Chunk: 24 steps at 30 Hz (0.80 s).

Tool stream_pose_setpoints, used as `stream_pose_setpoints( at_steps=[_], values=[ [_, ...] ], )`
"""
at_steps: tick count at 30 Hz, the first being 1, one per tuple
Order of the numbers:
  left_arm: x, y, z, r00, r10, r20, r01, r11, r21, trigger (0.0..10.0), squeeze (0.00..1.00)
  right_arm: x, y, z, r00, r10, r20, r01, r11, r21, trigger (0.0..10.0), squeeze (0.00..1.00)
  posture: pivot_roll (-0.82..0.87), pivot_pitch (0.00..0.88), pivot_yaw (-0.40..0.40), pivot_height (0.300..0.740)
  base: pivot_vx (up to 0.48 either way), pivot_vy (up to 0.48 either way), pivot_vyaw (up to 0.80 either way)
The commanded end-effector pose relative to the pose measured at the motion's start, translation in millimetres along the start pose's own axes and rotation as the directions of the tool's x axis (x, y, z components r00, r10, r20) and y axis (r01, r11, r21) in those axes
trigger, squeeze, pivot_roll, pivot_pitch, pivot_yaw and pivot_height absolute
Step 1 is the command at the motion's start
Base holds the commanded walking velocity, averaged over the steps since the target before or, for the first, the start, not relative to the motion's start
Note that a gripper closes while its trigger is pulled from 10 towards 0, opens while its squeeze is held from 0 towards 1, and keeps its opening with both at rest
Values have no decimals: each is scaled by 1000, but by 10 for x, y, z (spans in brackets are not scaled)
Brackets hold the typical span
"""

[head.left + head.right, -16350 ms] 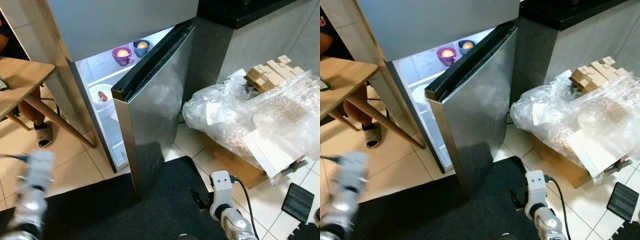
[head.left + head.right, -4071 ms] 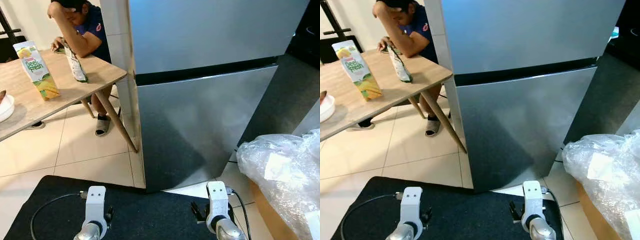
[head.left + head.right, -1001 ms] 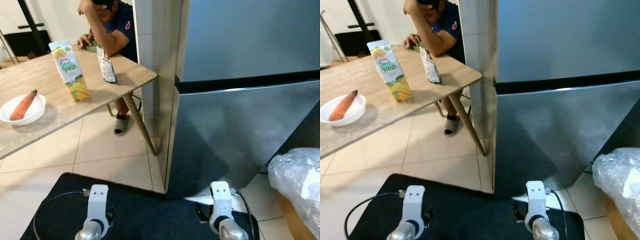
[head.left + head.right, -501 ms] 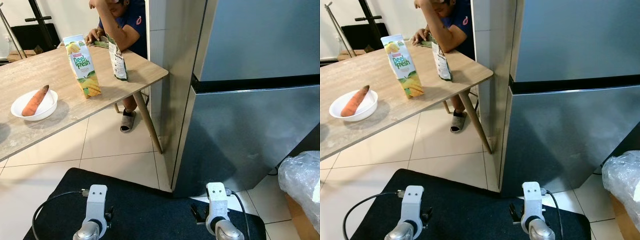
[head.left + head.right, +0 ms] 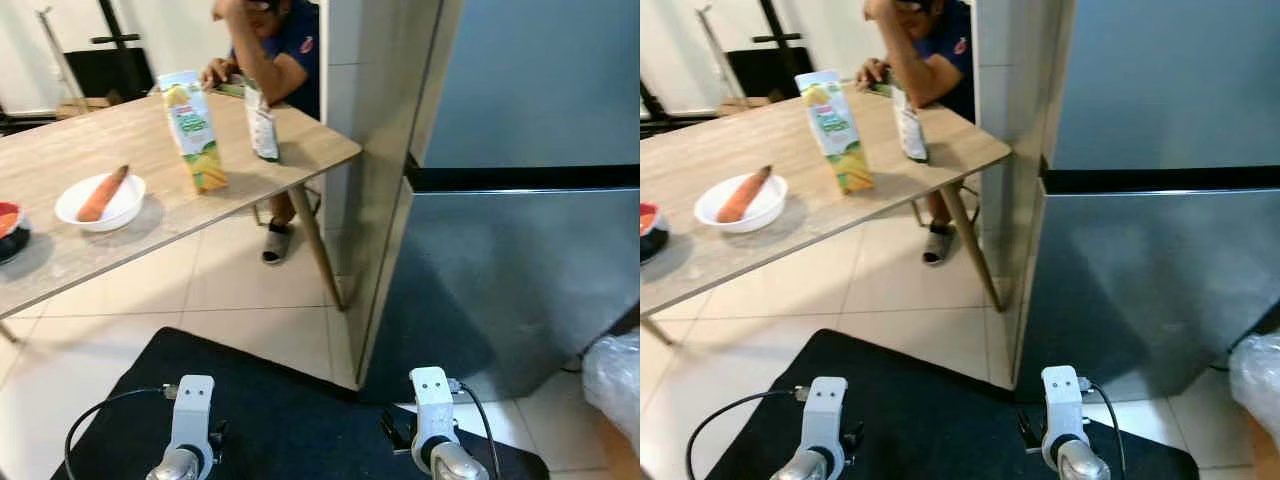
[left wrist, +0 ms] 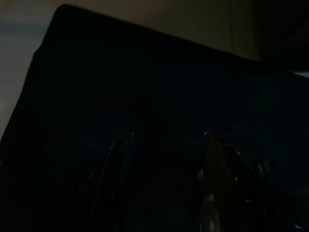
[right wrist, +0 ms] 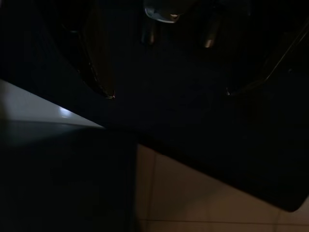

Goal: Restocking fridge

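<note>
Risk: fridge (image 5: 520, 270) shut, both my grippers (image 6: 166, 145) (image 7: 169, 94) hang spread and empty; reaching for juice carton (image 5: 195, 130) could jostle seated person (image 5: 275, 40).

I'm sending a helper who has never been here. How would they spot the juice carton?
Start at the wooden table left of the fridge. The juice carton stands upright near the middle of that table, between the white bowl and a smaller pouch. It is the tallest item, with yellow fruit print.
</note>
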<state>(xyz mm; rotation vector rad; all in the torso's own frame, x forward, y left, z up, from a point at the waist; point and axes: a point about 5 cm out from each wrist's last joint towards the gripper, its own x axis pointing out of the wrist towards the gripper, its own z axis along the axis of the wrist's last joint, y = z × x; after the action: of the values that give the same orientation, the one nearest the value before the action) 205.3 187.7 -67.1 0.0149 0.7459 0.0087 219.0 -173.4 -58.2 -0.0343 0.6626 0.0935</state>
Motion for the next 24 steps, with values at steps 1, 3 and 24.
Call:
stream_pose_setpoints(
  at_steps=[1,3,24],
  values=[
    [-24,28,-87,999,6,-40,-6,1000,8,10000,0,-11,12,-35,1000,2,-10,-2,1000,2,10000,0,-125,54,39,740,0,0,800],
    [-24,29,-88,999,6,-42,-6,1000,7,10000,0,-11,12,-34,1000,2,-10,-2,1000,1,10000,0,-125,54,39,740,0,0,800],
    [-45,86,-138,998,34,-58,-35,999,-20,10000,0,-35,-11,-82,1000,0,-19,0,1000,-9,10000,0,-135,48,40,740,0,0,791]
  ],
)
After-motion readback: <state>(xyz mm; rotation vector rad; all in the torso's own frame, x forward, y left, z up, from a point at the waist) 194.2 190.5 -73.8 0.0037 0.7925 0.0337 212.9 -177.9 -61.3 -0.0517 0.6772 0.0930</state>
